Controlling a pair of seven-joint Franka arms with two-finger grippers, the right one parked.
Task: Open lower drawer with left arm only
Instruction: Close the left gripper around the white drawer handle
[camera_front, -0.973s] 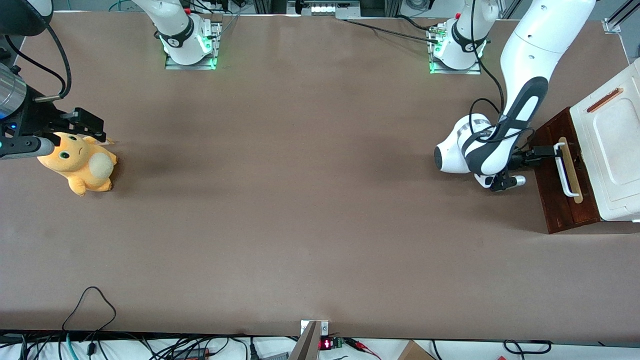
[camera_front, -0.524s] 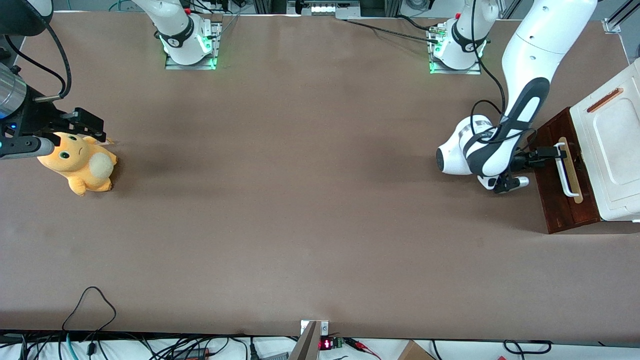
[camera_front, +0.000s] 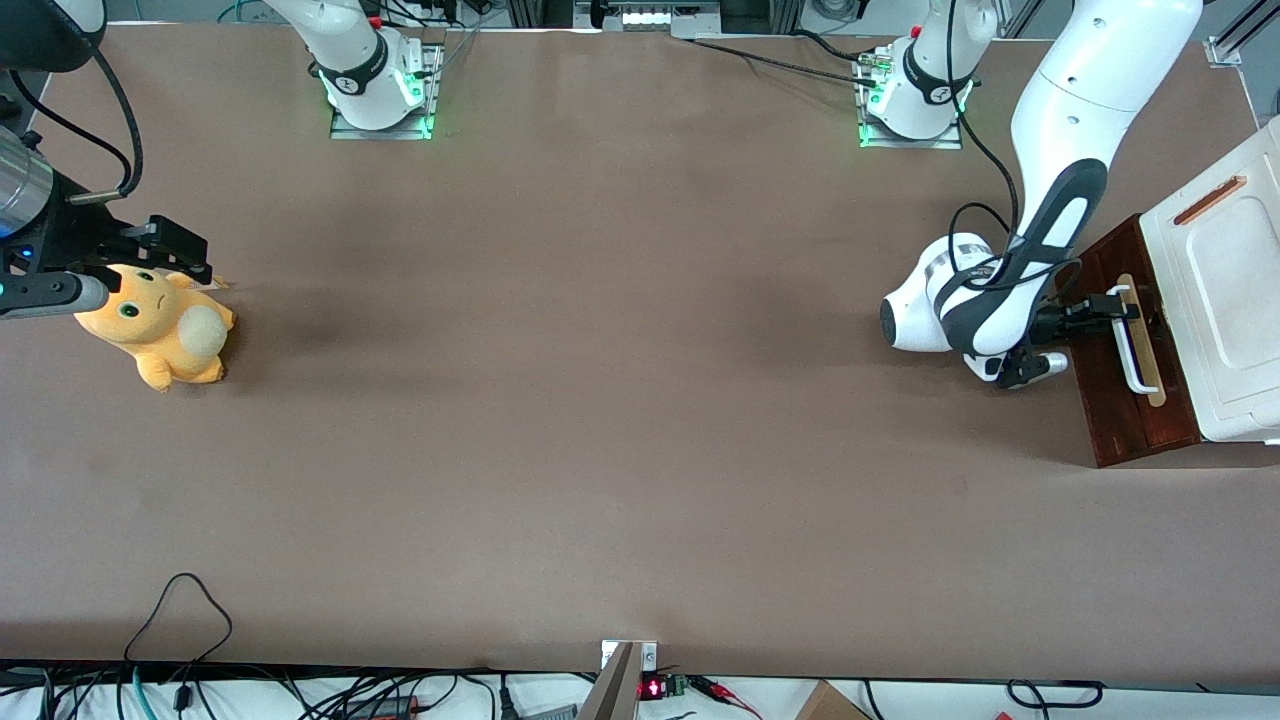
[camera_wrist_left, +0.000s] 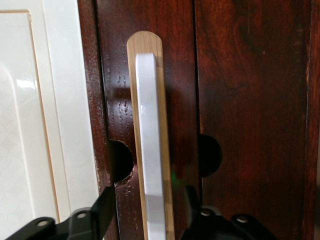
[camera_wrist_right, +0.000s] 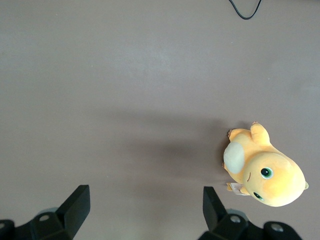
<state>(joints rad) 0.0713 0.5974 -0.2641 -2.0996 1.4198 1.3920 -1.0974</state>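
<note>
The lower drawer (camera_front: 1108, 405) has a dark reddish-brown front and lies at the working arm's end of the table. Its white loop handle (camera_front: 1137, 362) sits on a pale wood strip. My left arm (camera_front: 1040, 250) reaches down in front of the drawer. Its gripper (camera_front: 1112, 305) is at the end of the handle farther from the front camera. In the left wrist view the gripper (camera_wrist_left: 149, 196) is open. Its two black fingers (camera_wrist_left: 106, 200) stand on either side of the white handle (camera_wrist_left: 149, 125), with a gap on each side. The drawer front (camera_wrist_left: 250, 100) fills the middle and right of that view.
A cream-white cabinet panel (camera_front: 1225, 290) with a copper-coloured slot (camera_front: 1208, 200) adjoins the drawer. An orange plush toy (camera_front: 160, 330) lies toward the parked arm's end of the table. Cables hang along the table edge nearest the front camera.
My left arm and gripper have shifted slightly toward the drawer front, bringing the fingers over the handle. The drawer has not visibly moved.
</note>
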